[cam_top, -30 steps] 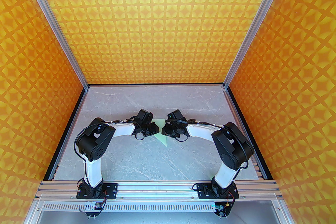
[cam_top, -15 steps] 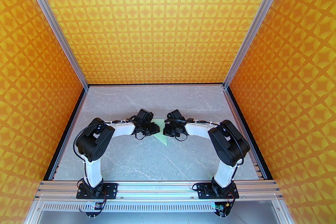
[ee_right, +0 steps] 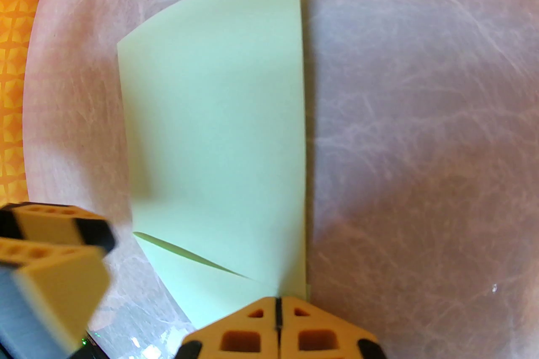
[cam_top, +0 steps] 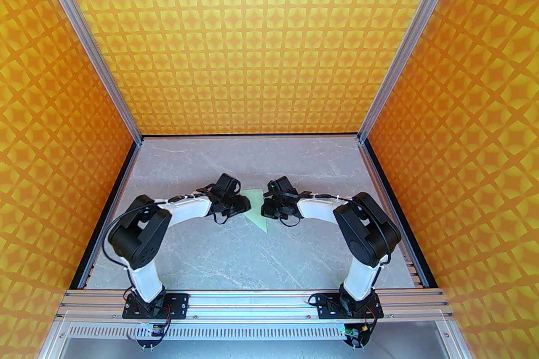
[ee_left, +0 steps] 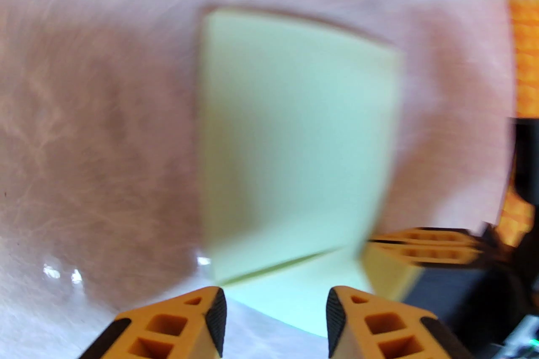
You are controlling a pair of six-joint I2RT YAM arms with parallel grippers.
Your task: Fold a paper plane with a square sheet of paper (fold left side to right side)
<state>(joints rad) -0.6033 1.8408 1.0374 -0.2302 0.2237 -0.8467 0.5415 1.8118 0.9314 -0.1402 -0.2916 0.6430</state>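
the sheet of paper (cam_top: 257, 211) lay folded on the table (cam_top: 252, 260), middle of the top view. your left end effector (ee_left: 276, 302) was spread. your right end effector (ee_right: 278, 304) was pressed together at its edge. if that slipped, the fold could spring open.

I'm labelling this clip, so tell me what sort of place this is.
Probably a lab robot test cell: patterned orange walls held in an aluminium frame box in a marble-look table, with the left arm and right arm bolted to a rail at its near edge.
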